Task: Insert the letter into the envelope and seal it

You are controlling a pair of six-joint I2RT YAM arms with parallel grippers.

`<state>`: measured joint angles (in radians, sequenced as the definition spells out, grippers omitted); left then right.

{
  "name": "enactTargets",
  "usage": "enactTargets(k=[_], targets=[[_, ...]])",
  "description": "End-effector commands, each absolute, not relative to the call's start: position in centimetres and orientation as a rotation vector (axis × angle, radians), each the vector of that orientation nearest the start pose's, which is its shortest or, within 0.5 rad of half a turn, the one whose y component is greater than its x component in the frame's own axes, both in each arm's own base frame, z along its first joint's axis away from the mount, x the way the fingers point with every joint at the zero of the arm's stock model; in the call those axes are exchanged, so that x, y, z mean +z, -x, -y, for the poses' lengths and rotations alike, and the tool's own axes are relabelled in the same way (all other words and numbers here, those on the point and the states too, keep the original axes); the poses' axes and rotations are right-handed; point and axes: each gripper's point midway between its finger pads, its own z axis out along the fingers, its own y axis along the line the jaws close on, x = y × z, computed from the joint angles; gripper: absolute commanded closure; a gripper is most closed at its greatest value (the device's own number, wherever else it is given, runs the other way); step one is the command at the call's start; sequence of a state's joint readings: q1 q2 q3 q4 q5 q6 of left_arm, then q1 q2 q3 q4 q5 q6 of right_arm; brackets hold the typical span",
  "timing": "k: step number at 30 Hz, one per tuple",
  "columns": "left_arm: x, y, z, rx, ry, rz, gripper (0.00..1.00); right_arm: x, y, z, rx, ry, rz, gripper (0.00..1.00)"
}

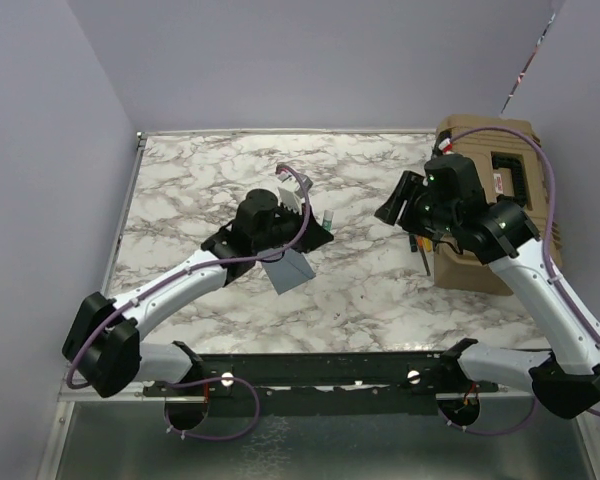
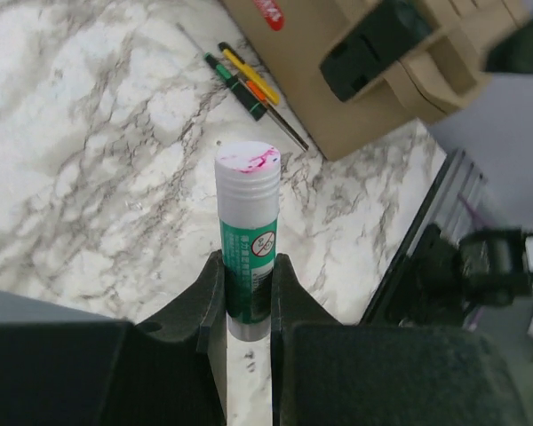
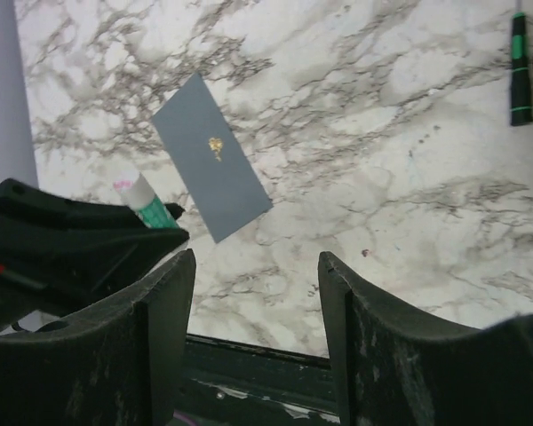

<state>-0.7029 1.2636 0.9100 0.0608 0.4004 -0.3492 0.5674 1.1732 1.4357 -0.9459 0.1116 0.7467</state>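
Left gripper (image 2: 247, 288) clamped on a glue stick (image 2: 247, 200), pink-smeared top up, centre of left wrist frame. Right gripper (image 3: 256, 311) part open, empty. Envelope (image 3: 211, 158) flat on marble table (image 3: 409, 177), upper left of right wrist frame.
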Motion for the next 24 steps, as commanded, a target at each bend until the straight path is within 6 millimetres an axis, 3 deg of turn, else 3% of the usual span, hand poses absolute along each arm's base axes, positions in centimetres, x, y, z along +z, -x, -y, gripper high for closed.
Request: enactTargets(k=[1,5,10,14,18,24], targets=[[19.7,-27.9,33.3,-1.156,-0.068,-2.093,1.0,27.9,-25.0,-14.0,0.383,-0.349,-2.311,0.4],[15.3,-28.7,34.7,-1.08,0.102,-2.206,1.0,27.0,-23.8,-13.9,0.418,-0.377,-2.325,0.42],[9.2,-28.4,36.7,-0.91,0.085,-2.364,1.0,26.0,-22.7,-13.7,0.461,-0.398,-2.322,0.42],[5.2,-27.7,36.8,-0.738,0.08,-2.443,0.97,25.7,-22.4,-14.1,0.5,-0.391,-2.317,0.42],[2.8,-27.5,36.6,-0.614,0.088,-2.481,0.91,25.3,-22.4,-14.5,0.523,-0.363,-2.322,0.42],[2.1,-27.7,36.0,-0.476,0.116,-2.486,0.64,24.4,-21.1,-14.4,0.519,-0.329,-2.386,0.39]])
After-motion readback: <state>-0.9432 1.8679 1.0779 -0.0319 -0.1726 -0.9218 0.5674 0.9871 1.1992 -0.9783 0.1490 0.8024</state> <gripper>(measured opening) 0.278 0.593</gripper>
